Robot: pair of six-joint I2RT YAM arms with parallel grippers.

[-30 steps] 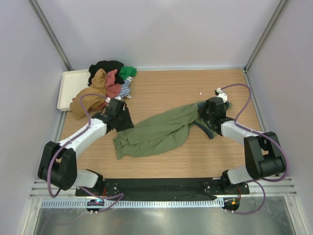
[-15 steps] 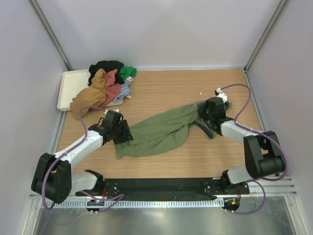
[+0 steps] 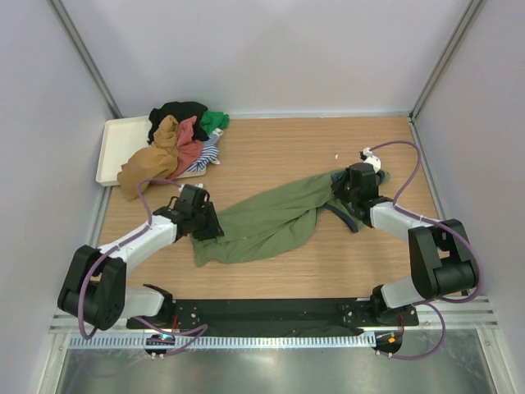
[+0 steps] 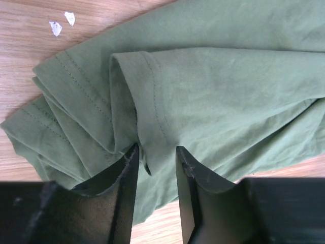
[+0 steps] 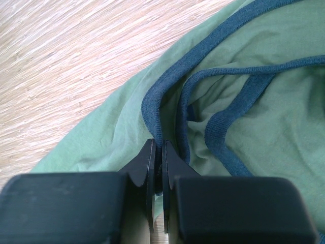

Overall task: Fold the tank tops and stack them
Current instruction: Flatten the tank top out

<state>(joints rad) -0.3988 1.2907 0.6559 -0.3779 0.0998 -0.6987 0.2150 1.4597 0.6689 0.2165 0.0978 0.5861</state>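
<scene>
Soft olive tank top (image 3: 271, 217) sprawls on desk (image 3: 328, 148)
Right end effector (image 5: 158, 148) clamps navy trim (image 5: 152, 104); left end effector (image 4: 156, 152), parted, straddles bunched hem (image 4: 127, 101), likely the surest hold.

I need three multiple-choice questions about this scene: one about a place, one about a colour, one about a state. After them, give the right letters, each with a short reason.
1. Where is the pile of crumpled tank tops?
A. on and beside the cream tray, far left
B. near right corner
C. under the right arm

2. What colour is the trim of the olive green tank top?
A. red
B. navy
C. white

3. How is the left pincer?
A. shut on nothing
B. open, fingers astride a hem fold
C. out of view

Key: 1 A, the top view shows the pile overlapping the tray. 2 B, the right wrist view shows navy edging, on which the right pincer is shut. 3 B, the left wrist view shows a gap between its fingers.
</scene>
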